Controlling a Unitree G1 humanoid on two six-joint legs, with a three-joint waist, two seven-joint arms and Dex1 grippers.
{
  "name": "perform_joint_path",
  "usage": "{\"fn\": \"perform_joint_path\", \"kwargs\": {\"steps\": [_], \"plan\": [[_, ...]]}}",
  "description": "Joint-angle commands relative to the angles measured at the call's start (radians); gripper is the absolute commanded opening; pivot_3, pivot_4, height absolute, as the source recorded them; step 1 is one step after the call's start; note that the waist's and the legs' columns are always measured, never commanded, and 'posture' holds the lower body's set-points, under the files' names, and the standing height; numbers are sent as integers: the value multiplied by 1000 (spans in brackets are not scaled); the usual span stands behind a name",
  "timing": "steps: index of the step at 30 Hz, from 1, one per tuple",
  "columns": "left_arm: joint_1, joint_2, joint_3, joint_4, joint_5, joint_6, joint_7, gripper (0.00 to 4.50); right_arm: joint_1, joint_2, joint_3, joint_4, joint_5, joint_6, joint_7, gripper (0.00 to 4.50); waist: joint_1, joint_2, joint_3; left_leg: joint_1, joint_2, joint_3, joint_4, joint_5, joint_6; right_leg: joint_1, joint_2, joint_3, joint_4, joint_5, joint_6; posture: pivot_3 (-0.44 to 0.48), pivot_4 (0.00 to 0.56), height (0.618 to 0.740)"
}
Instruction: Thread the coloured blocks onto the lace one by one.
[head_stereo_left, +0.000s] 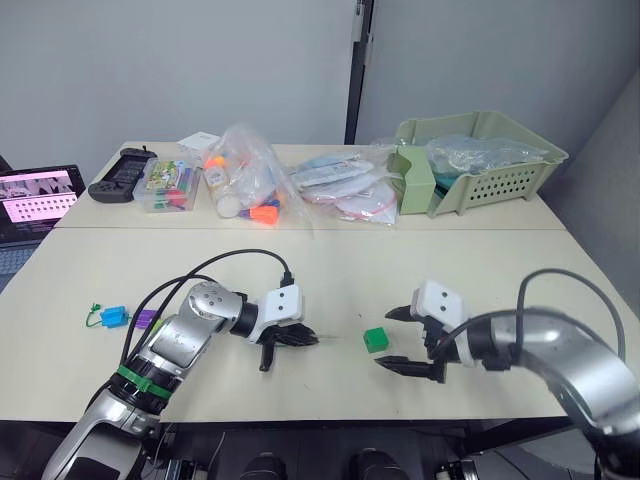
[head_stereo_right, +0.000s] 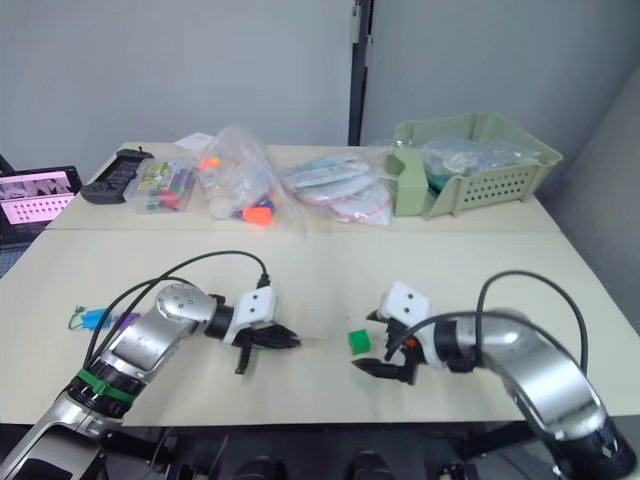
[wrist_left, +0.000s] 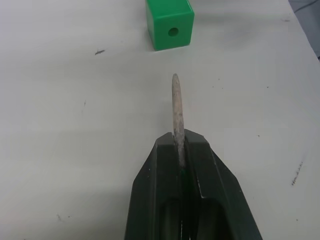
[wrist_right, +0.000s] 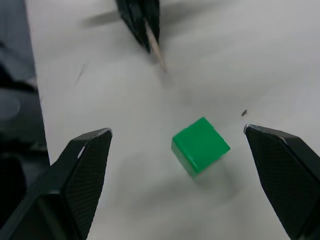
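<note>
**Supervisor:** Report the status of each gripper and the block count.

**Operator:** I take the green block (head_stereo_left: 375, 339) as my landmark; it sits alone on the table (head_stereo_left: 330, 270), hole facing sideways toward the left arm. I count one green block here. Far to the left of it, near the table's left edge, I see one blue block (head_stereo_left: 113, 316), one purple block (head_stereo_left: 146, 320) and part of a yellow-green block side by side, with a loop of the lace (head_stereo_left: 94, 314) beside the blue one. That makes four blocks I can count.

**Supervisor:** Left gripper?

**Operator:** The left gripper (wrist_left: 179, 150) lies just left of the green block, fingers closed tight around the lace's stiff pale tip (wrist_left: 176, 107). The tip sticks out past the fingertips and points at the block, near but not touching.

**Supervisor:** Right gripper?

**Operator:** The right gripper (wrist_right: 177, 135) sits just right of the green block, fingers spread wide and empty, one on each side of the block, neither touching it.
</note>
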Motion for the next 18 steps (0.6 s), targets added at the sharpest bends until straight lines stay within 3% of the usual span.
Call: {"fn": "perform_joint_path", "kwargs": {"steps": [1,7,17,18], "plan": [[-6,6,23,-54,-15,12,0,0,-56,4,89,139,-107,-184,83,4470,1,0,0,-1,0,0,0,0,0,-1,0,0,0,0,0,0,150,740],[24,22,30,-116,-24,49,7,0,-140,62,153,326,-172,-351,176,4470,5,0,0,-1,-1,0,1,0,0,-1,-1,0,1,0,0,0,150,740],[32,23,31,-150,-28,79,20,0,-137,84,130,363,-180,-359,204,1205,19,0,0,-1,-1,0,1,0,0,-1,-2,0,2,0,0,0,150,740],[30,21,33,-159,-31,85,22,0,-134,97,120,348,-172,-338,182,1178,19,0,0,-1,-1,0,2,0,0,-1,-2,0,2,0,0,0,150,740]]}}
